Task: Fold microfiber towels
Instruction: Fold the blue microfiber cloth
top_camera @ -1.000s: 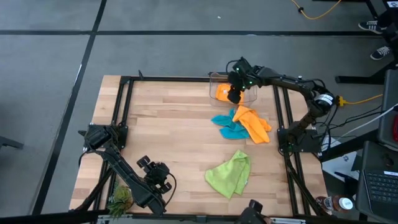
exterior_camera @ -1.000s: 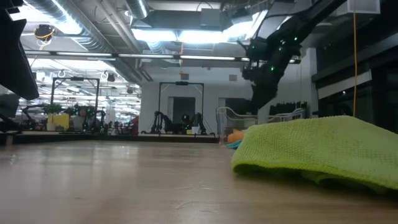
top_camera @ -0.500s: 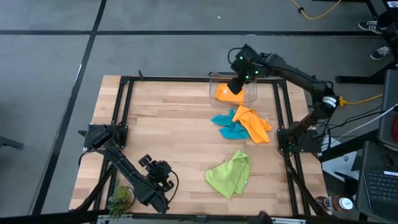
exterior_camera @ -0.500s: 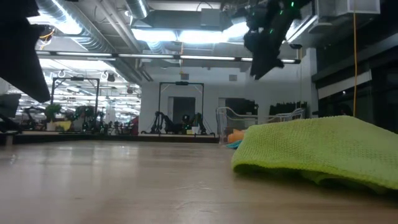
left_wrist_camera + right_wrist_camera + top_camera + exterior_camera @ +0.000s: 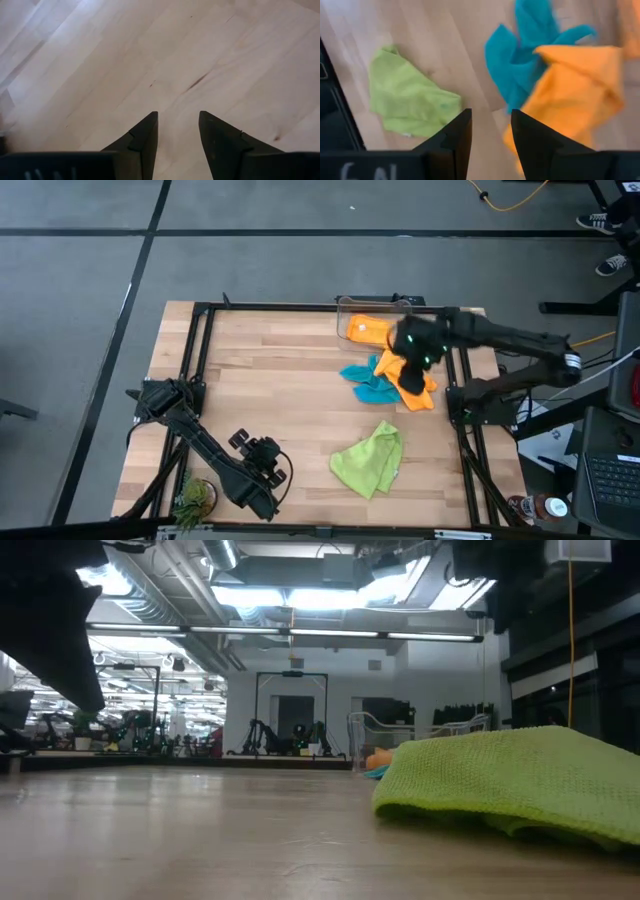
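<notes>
**Trainee:** Looking at the overhead view, where does the task stand?

**Lead:** You are at the picking stage; only the towel in the bin is folded so far. Your right end effector (image 5: 409, 370) hangs over the crumpled orange microfiber towel (image 5: 408, 379) at about two o'clock on the pale wooden bench (image 5: 260, 395), its fingers slightly spread and pinching nothing. The crumpled teal-blue microfiber towel (image 5: 366, 382) lies touching that orange one on its nine o'clock side. A second orange microfiber towel (image 5: 366, 329) sits in the clear plastic bin (image 5: 352, 304) at one o'clock, and the rumpled lime green microfiber towel (image 5: 368, 459) lies apart at five o'clock.

**Trainee:** And the left arm?

**Lead:** Your left end effector (image 5: 272, 472) waits at seven o'clock, fingers a little apart over bare wood.

**Trainee:** What does the next move call for?

**Lead:** I'd judge you must come down on one edge of the orange towel alone, clear of the teal-blue one, then draw it onto open bench to flatten it before any fold.
</notes>
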{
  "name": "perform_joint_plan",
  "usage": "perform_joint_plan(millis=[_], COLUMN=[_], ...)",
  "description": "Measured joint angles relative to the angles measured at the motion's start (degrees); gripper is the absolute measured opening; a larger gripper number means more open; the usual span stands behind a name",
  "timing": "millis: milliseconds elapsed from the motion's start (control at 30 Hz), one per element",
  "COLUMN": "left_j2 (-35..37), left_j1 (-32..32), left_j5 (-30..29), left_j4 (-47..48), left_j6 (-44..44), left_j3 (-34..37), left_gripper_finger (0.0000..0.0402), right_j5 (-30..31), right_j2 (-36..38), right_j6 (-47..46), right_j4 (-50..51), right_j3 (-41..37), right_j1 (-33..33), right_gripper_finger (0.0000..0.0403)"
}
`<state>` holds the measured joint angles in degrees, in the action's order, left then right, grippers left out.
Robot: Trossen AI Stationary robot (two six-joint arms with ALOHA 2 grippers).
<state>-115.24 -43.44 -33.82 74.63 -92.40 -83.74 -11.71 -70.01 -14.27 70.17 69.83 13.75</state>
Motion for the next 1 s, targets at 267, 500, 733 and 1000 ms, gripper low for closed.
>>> perform_joint_plan(millis=[267, 500, 733, 1000], left_j2=[0.0, 0.0, 0.0, 0.0], left_j1=[0.2, 0.5, 0.5, 0.4], left_j5=[-0.9, -1.6, -1.6, -1.6], left_j4=[-0.5, -0.9, -0.9, -2.2], left_j6=[2.8, 3.0, 3.0, 3.0], left_j3=[0.0, 0.0, 0.0, 0.0], left_gripper_finger=[0.0135, 0.0135, 0.0135, 0.0135], right_j5=[1.3, -6.3, 3.6, 25.1], right_j2=[9.2, 6.8, 5.1, 5.1], right_j6=[-8.5, -5.0, -1.4, -0.2], right_j4=[-30.7, -57.2, -58.0, -44.7], right_j3=[-22.4, -34.5, -34.1, -30.5], right_j1=[-11.4, -15.0, -15.8, -14.6], right_gripper_finger=[0.0139, 0.0139, 0.0139, 0.0139])
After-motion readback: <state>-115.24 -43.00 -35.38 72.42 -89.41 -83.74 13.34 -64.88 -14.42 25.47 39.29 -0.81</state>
